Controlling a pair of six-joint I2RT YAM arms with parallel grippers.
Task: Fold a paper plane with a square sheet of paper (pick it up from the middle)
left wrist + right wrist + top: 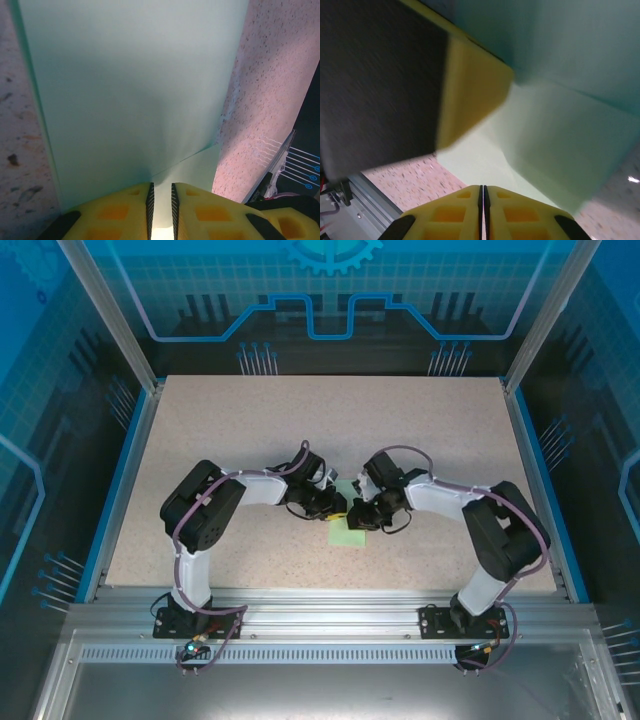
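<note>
one paper sheet [348, 530] lying under two claws.

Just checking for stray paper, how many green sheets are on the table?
1: the square sheet of paper lies mid-table between the left gripper and right gripper. More could hide under them.

Both arms bend inward, their wrists nearly meeting at mid-tabletop. The left claw [162, 205] shows a narrow gap between its fingers; the right claw [483, 200] shows a narrower one.
</note>
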